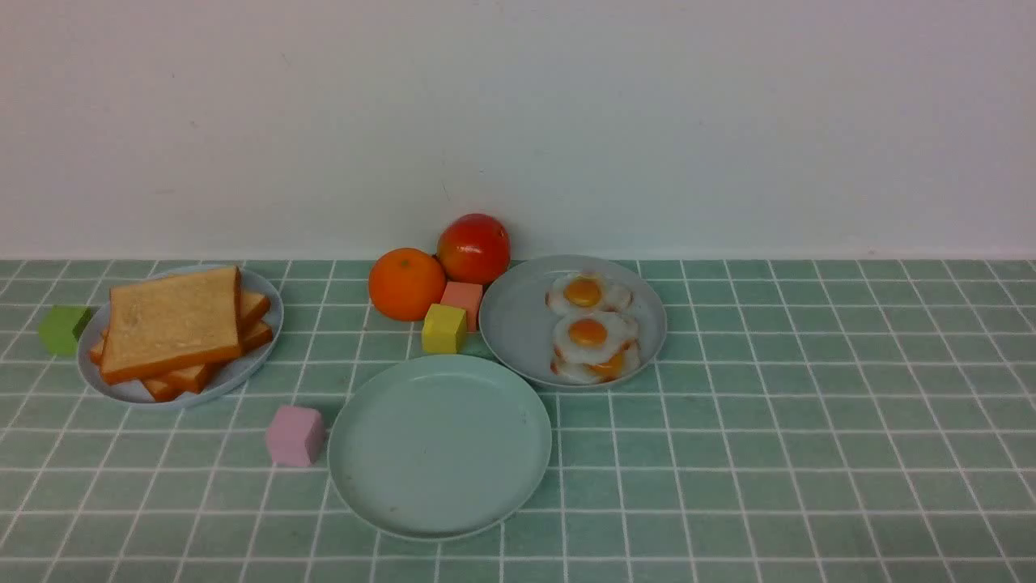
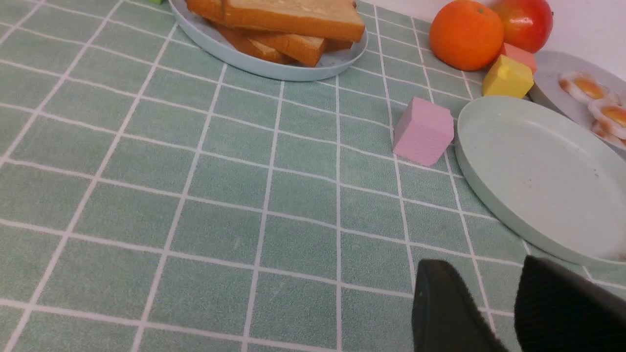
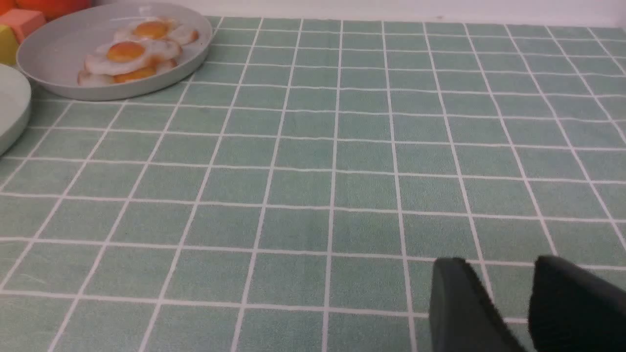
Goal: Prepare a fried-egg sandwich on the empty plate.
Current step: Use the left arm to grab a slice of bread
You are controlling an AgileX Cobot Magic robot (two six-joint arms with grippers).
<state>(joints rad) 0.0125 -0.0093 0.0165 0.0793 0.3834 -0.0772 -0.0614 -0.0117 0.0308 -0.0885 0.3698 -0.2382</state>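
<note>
A desk [image 1: 809, 405] covered in a green cloth with white grid lines sits against a pale wall. The round mint-green plate [image 1: 441, 453] lies at the front centre, with nothing on it. A pink cube [image 1: 295, 436] stands just beside its left rim.

To the back left, a grey-blue plate [image 1: 121, 389] carries a stack of toast slices [image 1: 174, 324], and a green cube [image 1: 63, 329] sits at its left edge. To the back right of the mint-green plate, a second grey-blue plate [image 1: 518, 324] holds overlapping fried eggs [image 1: 589, 332]. Between the two rear plates are an orange [image 1: 406, 283], a red fruit [image 1: 474, 247], a yellow cube [image 1: 443, 329] and a salmon cube [image 1: 463, 295], all clustered close together.

Your left pincer [image 2: 489, 274] hangs over bare cloth near the mint-green plate's rim, its black fingers spread apart and holding nothing. Your right pincer [image 3: 501, 269] hangs over bare cloth well apart from the egg plate, also spread and holding nothing.
</note>
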